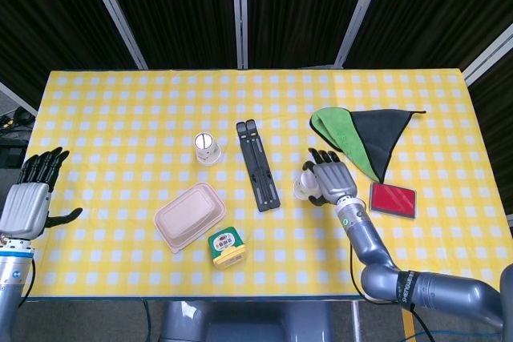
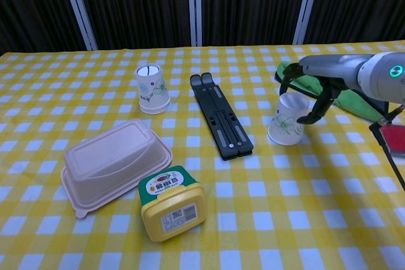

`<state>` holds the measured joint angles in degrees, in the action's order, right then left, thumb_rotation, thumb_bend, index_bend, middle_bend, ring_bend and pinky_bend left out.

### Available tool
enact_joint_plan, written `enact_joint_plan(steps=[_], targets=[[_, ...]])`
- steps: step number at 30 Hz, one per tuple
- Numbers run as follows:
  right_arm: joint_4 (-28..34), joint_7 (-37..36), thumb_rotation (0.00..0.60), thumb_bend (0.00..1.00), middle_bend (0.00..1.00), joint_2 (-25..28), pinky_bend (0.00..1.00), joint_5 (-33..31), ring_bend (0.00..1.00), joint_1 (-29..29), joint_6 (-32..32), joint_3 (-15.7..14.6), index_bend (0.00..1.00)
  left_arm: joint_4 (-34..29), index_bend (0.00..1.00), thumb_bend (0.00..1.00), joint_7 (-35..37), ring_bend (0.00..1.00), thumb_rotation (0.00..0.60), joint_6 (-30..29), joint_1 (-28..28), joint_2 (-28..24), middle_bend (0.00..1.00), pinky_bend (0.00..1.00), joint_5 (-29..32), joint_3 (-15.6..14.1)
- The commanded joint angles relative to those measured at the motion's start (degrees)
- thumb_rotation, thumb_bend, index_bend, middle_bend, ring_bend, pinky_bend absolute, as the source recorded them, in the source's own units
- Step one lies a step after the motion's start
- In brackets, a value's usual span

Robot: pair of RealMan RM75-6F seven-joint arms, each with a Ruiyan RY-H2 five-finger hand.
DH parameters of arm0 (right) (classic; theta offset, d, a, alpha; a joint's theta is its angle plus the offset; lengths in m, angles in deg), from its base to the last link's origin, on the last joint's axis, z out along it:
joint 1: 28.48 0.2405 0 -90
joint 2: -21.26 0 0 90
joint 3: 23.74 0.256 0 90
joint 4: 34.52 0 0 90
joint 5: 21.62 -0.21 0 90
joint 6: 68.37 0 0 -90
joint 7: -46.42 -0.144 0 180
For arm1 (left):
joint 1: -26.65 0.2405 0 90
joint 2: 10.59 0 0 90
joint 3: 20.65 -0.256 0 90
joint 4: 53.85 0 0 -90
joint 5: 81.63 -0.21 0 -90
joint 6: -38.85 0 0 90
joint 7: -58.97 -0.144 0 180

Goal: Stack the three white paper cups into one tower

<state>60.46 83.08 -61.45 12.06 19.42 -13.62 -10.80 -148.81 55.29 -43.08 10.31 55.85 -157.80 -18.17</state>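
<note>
right hand (image 2: 310, 96), fingers curled around but not visibly pinching the paper cup (image 2: 288, 119) right of frame centre; cup looks light, thin-walled, crushable, so grip mid-wall, gently.

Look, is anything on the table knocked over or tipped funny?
Yes. The yellow tub with the green lid lies on its side near the front edge. The cup by the right hand is upright. The other cup stands straight; nothing has spilled.
</note>
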Motion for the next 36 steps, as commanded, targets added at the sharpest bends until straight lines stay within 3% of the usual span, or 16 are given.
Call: enact_joint_plan(steps=[1,8,17,26,30,36], targets=[[-0.8,-0.25,0.6,0.18,0.01,-0.33,0.0,-0.24,0.0,0.49,-0.02,-0.69,0.28,0.0,0.0,0.14,0.02,0.0,0.6,0.16,0.18,0.01,0.0,0.0,-0.2,0.24],[-2.04,-2.24,0.6,0.2,0.08,-1.33,0.0,2.06,0.0,0.45,1.18,-1.13,0.4,0.06,0.0,0.14,0.03,0.0,0.6,0.68,0.54,0.02,0.0,0.0,-0.5,0.84],[-0.33,-4.72,0.6,0.2,0.1,-0.88,0.0,6.42,0.0,0.55,3.65,0.14,0.42,0.21,0.0,0.14,0.57,0.0,0.6,1.19,1.12,-0.2,0.0,0.0,-0.65,1.69],[3.48,-5.97,0.6,0.2,0.1,-0.16,0.0,8.4,0.0,3.52,5.92,5.72,0.42,0.8,0.0,0.14,-0.36,0.0,0.6,1.05,1.65,0.07,0.0,0.0,0.33,2.91],[0.56,-4.55,0.6,0.2,0.1,-3.25,0.0,7.08,0.0,8.34,4.8,8.96,0.42,1.24,0.0,0.14,-0.01,0.0,0.6,1.22,1.89,-0.27,0.0,0.0,1.1,3.61],[-4.33,-4.37,0.6,0.21,0.1,-7.53,0.0,5.39,0.0,12.34,4.18,10.75,0.42,1.91,0.0,0.14,1.17,0.0,0.6,2.23,1.83,-0.41,0.0,0.0,1.39,4.08]])
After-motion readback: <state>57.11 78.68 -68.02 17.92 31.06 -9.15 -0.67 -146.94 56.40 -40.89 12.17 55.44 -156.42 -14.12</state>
